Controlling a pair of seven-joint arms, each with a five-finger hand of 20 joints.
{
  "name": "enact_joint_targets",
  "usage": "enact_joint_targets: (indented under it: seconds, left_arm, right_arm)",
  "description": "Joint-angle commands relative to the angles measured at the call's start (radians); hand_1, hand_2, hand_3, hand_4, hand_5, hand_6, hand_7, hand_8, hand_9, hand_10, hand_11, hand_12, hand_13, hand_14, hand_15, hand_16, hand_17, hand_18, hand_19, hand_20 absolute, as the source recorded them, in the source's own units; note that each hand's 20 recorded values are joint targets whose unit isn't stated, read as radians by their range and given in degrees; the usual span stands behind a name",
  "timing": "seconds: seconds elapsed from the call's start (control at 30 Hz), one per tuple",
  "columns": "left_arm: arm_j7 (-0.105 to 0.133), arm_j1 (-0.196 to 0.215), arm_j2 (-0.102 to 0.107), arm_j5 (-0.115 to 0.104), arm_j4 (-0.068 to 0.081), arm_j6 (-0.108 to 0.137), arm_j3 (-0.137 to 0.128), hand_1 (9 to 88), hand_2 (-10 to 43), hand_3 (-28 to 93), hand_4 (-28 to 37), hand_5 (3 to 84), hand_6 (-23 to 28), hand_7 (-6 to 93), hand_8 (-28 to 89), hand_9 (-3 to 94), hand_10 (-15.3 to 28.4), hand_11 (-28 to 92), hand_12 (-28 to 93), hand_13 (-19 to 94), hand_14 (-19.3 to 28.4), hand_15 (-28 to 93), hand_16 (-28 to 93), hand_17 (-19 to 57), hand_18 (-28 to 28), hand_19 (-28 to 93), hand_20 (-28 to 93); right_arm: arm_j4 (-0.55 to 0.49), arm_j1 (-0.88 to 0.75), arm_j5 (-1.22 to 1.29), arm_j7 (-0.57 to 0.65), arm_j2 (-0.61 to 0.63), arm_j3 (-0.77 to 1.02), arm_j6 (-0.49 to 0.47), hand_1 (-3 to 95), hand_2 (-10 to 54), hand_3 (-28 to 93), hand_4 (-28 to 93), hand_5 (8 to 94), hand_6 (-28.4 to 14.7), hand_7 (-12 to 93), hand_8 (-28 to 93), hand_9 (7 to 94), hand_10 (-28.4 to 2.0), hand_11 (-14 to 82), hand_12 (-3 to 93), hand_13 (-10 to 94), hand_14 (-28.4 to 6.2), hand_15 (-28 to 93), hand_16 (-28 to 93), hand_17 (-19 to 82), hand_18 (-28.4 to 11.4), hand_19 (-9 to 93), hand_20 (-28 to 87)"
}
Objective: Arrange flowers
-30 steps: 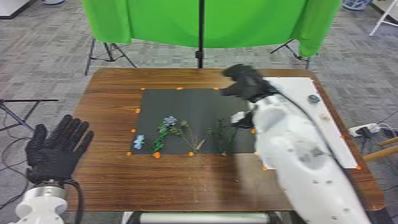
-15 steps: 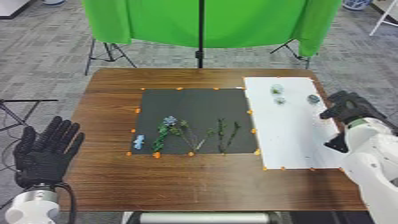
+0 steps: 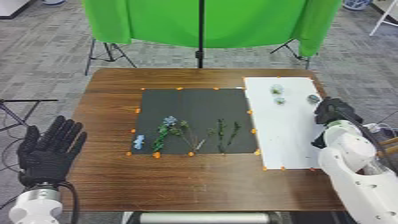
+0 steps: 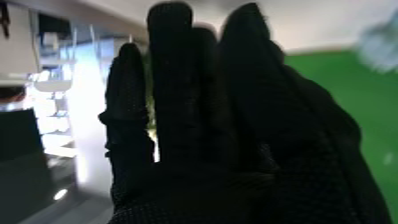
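As our right hand [image 3: 330,112] is straight but narrow, we should widen it before gently pinching the grey flower [image 3: 314,99] beside it.

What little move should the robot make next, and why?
Perhaps ease the right robot hand toward the small grey-green piece on the white sheet: it lies close beside the hand, nearer than the two pale pieces.

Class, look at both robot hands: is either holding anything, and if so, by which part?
Nothing is held. The left robot hand is open and empty; the right robot hand has straight fingers, gripping nothing.
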Motion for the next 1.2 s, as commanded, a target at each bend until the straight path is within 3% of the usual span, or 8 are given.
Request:
enact_joint_targets:
  seconds: [0.03,0.23,0.33,0.43,0.57,0.87,1.07,1.2]
  left_arm:
    - [-0.007,0.018,-0.014,-0.009,0.000,-0.002,0.004,27.8,13.0,68,-28.3,50.8,9.6,9.8,-9,45.0,14.5,18,11,39,14.0,30,-4,-4.0,14.1,36,14]
    - [-0.004,0.030,-0.014,-0.017,-0.003,-0.002,-0.001,27.8,13.0,68,-28.3,50.5,9.6,9.7,-9,45.0,14.4,18,11,39,13.9,30,-4,-4.0,14.0,36,14]
    - [-0.003,0.027,-0.010,-0.015,-0.002,-0.006,0.003,27.8,13.0,68,-28.3,50.6,9.6,9.8,-9,44.9,14.4,18,11,38,14.0,29,-4,-4.0,14.0,35,14]
    - [-0.003,0.031,-0.010,-0.016,-0.003,-0.006,0.003,27.8,13.0,68,-28.3,50.6,9.6,9.8,-9,44.9,14.4,18,11,39,14.0,30,-4,-4.0,14.1,35,14]
    - [-0.001,0.026,-0.007,-0.017,-0.002,-0.006,0.005,27.8,12.9,68,-28.3,50.5,9.6,9.8,-9,44.9,14.4,18,11,38,14.0,29,-4,-4.0,14.1,35,14]
    - [-0.010,0.010,-0.005,-0.008,0.005,-0.003,0.015,27.8,12.9,68,-28.3,50.5,9.6,9.8,-9,44.9,14.5,18,11,39,14.0,30,-4,-4.0,14.1,35,14]
    - [-0.008,0.014,-0.002,-0.012,0.002,-0.001,0.011,27.9,13.0,68,-28.3,50.5,9.6,9.8,-9,44.9,14.4,18,11,38,13.9,30,-4,-4.0,14.1,35,14]
    - [-0.008,0.001,0.016,-0.028,0.001,-0.013,0.002,27.8,13.0,68,-28.3,50.5,9.6,9.7,-9,44.9,14.5,18,11,38,14.0,30,-4,-4.0,14.0,36,14]
  right_arm:
    - [-0.087,-0.090,0.018,0.005,0.008,0.047,0.090,68.7,-9.5,61,-28,75.5,0.9,23,0,82.5,-10.3,9.5,39.4,71,-6.7,31,46,33,-14.9,71,38]
    - [-0.131,-0.111,-0.031,-0.017,0.045,0.079,0.161,65.6,-9.5,66,-28,74.2,-0.1,27,-2,81.5,-10.8,10.9,42.0,70,-7.0,35,46,34,-16.2,72,41]
    - [-0.108,-0.085,-0.003,-0.022,0.040,0.091,0.117,62.6,-9.5,66,-28,64.6,-0.3,31,-7,70.4,-11.3,15.5,38.2,61,-7.2,46,40,31,-17.6,76,42]
    - [-0.044,-0.029,-0.027,-0.031,0.034,0.063,0.099,55.7,-9.5,73,-28,50.9,0.0,31,-19,50.4,-13.6,31.5,20.8,49,-9.9,58,30,28,-18.3,80,43]
    - [0.047,0.066,-0.014,-0.021,0.030,0.016,0.040,52.5,-9.5,77,-28,44.9,-0.8,24,-18,43.0,-12.8,18.1,16.6,44,-11.1,63,19,26,-18.5,81,44]
    - [0.186,0.216,-0.018,0.018,0.016,-0.057,-0.114,54.2,-9.5,71,-28,45.3,-0.1,16,-14,44.0,-9.7,9.1,13.3,46,-10.4,52,16,26,-18.6,80,43]
    - [0.208,0.191,-0.015,0.048,0.000,-0.060,-0.075,63.1,-9.5,60,-28,59.6,0.8,17,-13,62.8,-11.2,14.5,15.2,61,-6.4,31,33,32,-13.5,73,34]
    - [0.209,0.167,-0.015,0.044,-0.012,-0.066,-0.028,68.5,-9.5,56,-28,69.8,0.7,19,-2,77.6,-10.5,5.8,32.2,68,-6.0,24,42,36,-11.3,68,35]
